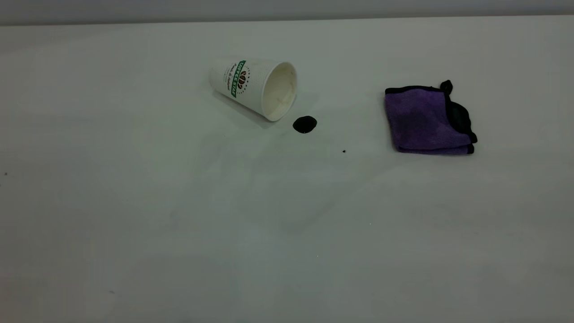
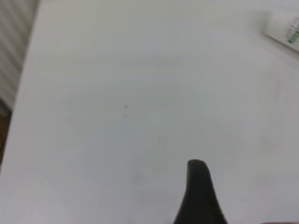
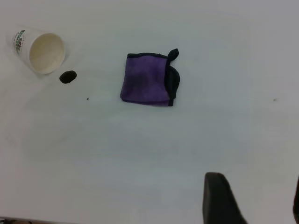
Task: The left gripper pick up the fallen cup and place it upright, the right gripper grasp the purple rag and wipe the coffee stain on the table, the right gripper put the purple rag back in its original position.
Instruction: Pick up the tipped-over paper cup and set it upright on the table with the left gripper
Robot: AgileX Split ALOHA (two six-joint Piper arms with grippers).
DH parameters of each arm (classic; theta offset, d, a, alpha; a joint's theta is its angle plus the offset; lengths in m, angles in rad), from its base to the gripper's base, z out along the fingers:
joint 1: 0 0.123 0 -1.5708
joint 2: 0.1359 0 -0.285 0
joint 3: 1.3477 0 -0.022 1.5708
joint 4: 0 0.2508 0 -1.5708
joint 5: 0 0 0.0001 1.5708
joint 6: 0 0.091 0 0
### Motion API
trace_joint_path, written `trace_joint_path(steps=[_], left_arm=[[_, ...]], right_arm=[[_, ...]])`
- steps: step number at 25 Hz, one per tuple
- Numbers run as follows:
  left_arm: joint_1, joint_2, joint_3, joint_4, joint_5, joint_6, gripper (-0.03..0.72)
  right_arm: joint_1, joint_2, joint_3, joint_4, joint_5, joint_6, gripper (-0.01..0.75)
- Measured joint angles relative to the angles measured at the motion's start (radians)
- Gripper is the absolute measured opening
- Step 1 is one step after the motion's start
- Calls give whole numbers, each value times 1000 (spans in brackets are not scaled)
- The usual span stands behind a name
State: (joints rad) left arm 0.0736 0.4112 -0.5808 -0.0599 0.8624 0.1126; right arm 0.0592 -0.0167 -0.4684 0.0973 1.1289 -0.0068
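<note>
1. Right gripper (image 3: pixel 252 198): its wrist view shows one dark finger (image 3: pixel 218 198) and the edge of a second at the frame border, with a gap of bare table between them; the jaws stand part open and hold nothing. It hangs above the table, well apart from the rag.
2. Left gripper: only one dark fingertip (image 2: pixel 198 186) shows in its wrist view; the jaws are wide open. It is over bare tabletop, well apart from the cup, of which only a corner shows there (image 2: pixel 284 29).
3. Fallen cup (image 1: pixel 253 86): white ribbed paper cup with a green-and-brown logo band, lying on its side, cream inside facing the camera's right and slightly toward the viewer.
4. Coffee stain (image 1: pixel 305 124): glossy black blot on the table just beside the lower rim of the cup's mouth, apart from it by a narrow strip of white.
5. A tiny black speck (image 1: pixel 344 151) lies between stain and rag, nearer the stain.
6. Purple rag (image 1: pixel 428 120): folded, lying flat, black edging along its far and right sides, well apart from cup and stain.
7. Table (image 1: pixel 179 233): white; its far edge runs along the exterior view's top. A wide bare surface surrounds all three items on the near side.
</note>
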Motion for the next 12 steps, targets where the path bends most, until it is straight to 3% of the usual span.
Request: trace_joint_path(steps=[7, 12], left_arm=[[0, 364, -64, -241, -145, 222, 585], [-8, 599, -121, -315, -209, 345, 586]], right_arm=[[0, 0, 0, 0, 0, 0, 419], [0, 0, 0, 0, 0, 0, 419]])
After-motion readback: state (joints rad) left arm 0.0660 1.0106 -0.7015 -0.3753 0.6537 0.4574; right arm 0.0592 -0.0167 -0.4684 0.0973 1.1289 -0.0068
